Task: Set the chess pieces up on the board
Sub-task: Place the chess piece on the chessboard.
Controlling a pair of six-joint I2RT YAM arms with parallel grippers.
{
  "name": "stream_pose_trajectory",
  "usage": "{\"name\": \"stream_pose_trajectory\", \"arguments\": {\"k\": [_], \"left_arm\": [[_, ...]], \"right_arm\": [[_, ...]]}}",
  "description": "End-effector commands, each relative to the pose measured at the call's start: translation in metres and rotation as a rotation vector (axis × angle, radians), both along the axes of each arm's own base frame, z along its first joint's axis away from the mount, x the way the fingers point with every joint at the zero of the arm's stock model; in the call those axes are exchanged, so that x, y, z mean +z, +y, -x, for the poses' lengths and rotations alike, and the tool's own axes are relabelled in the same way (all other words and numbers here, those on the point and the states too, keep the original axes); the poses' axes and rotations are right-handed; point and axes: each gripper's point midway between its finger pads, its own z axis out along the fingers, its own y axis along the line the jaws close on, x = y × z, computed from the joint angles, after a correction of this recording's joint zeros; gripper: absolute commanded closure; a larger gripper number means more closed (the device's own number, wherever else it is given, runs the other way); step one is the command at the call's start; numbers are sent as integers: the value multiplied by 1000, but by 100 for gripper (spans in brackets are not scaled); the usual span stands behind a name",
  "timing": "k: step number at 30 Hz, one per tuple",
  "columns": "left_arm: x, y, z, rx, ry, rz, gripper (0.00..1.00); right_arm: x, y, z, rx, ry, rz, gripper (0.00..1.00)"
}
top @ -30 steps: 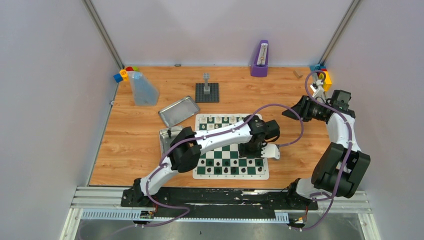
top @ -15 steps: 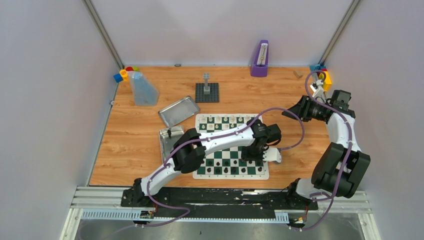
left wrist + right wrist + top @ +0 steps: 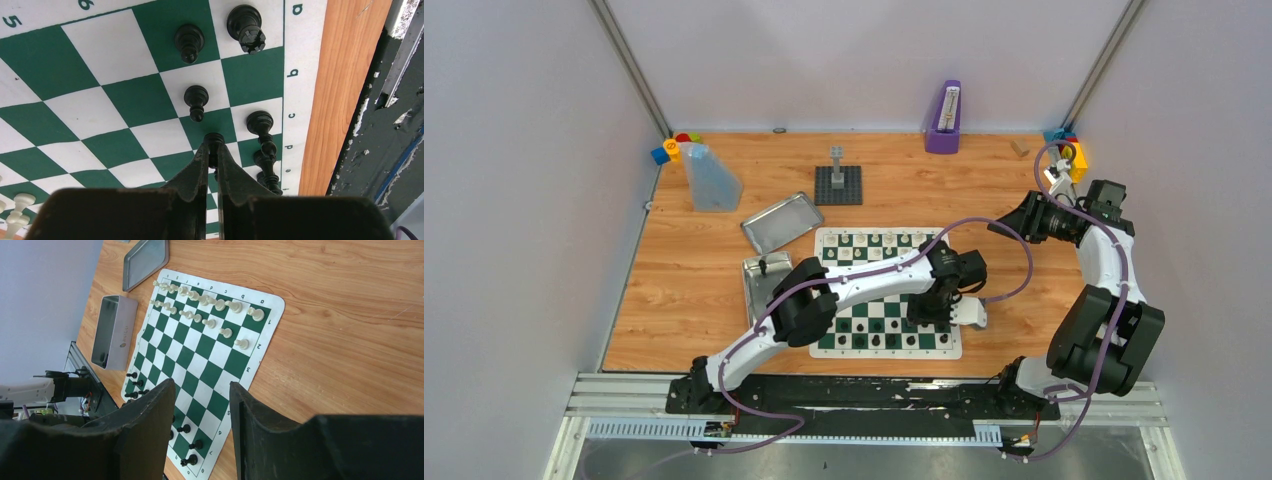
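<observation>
1. Left gripper: jaws clamped on a black pawn, with only its top showing past the tips. It sits over the near pawn row of the board. Cannot tell whether its base touches the mat.
2. Risk: the pawn is let go above the mat. It would drop, topple or roll. Cause: height is unconfirmed from the wrist view.
3. Risk: off-centre placing. The pawn appears to hang near a line between two squares, so it may end up straddling them.
4. Risk: the opening fingers, or a slanted pull-out, clip the neighbour pawn just beside, or the back-row piece near the other side. The back row is tightly packed, so one knock could fell several.
5. Risk: the pawn sticks to one pad and tips as the jaws part.
6. Left arm lies across the board. A low retreat could sweep its cable over the white pieces on the far rows.
7. Right gripper: jaws apart and empty, well off the board's right side. Judged a low collision risk.
</observation>
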Motion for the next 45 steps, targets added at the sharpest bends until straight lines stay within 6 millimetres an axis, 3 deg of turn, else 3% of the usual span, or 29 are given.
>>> {"name": "stream_pose_trajectory", "arguments": {"k": [1,11,19,27,31,32,33,35,38,43,45], "left_arm": [[-4,-9,6,5,6,12,87],[-9,-9,3,3,-10,3,85],[5,-13,-3,12,-44,32,71],[44,-15,-5,18,-79,107,61],[69,-6,-1,9,-86,146,56],[84,-4,-1,6,-100,180,55],[81,4,0,5,-105,162,53],[104,19,-3,12,-146,204,51],[113,44,-16,53,-198,225,48],[115,116,-49,215,-248,204,45],[110,157,-74,358,-242,163,45]], "right_arm": [[16,-1,-6,17,-57,-2,55],[16,-1,-6,20,-56,-5,55],[15,-1,-6,20,-52,-7,55],[13,-1,-6,19,-48,-7,55],[12,-2,-6,18,-44,-9,55],[12,-1,-6,19,-43,-9,55],[12,-1,-6,20,-46,-8,55],[12,-2,-6,19,-46,-7,55],[12,-2,-7,19,-46,-3,55],[8,-3,-7,15,-37,1,55],[5,-4,-8,14,-30,1,55]]}}
